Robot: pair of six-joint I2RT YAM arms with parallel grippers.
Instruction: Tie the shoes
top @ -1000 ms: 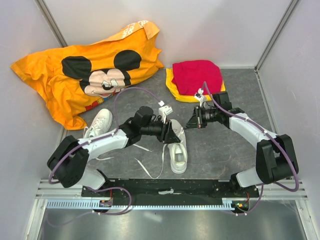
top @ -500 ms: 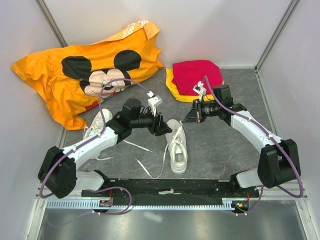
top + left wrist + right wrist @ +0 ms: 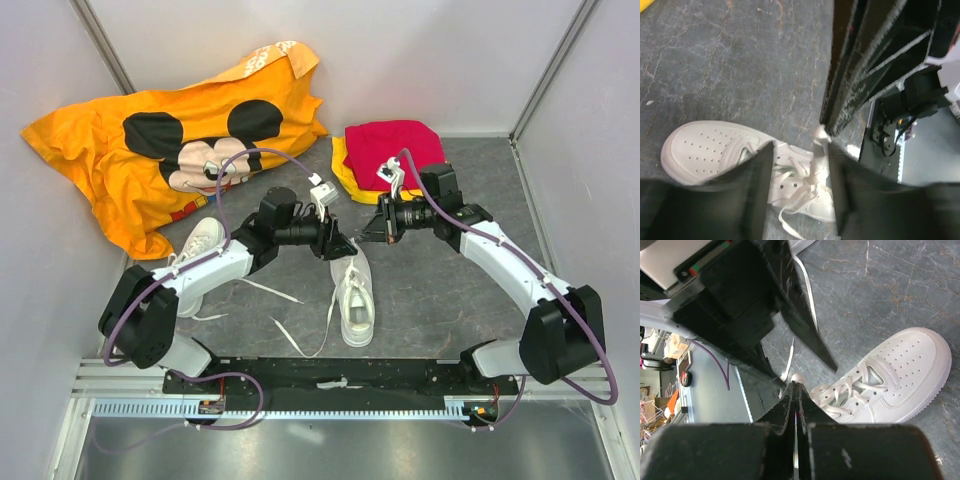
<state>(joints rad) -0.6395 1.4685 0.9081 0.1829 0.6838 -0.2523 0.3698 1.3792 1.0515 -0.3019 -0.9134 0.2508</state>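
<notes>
A: At the centre of the overhead view, what is item one?
B: Entry one: a white sneaker (image 3: 356, 298), sole down on the grey worktop (image 3: 440, 290), laces undone, with loose ends trailing toward the lower left.

A: Item two?
B: The second sneaker (image 3: 200, 248), left of centre, beside the hem of the orange shirt (image 3: 120, 140) — well apart from the first.

A: And the pincers?
B: The right pincer (image 3: 366, 238) sits just above the upper end of the white sneaker. Its fingers are pressed together on one lace (image 3: 816, 162), which is drawn upward from the eyelets. The left pincer (image 3: 345, 247) faces it, nearly tip to tip. Its fingers are parted and the lace runs up through the gap — no grip visible.

A: Remaining stock?
B: A red cloth (image 3: 395, 148) on top of a yellow cloth (image 3: 345, 178), upper right of centre, near the far wall.
</notes>
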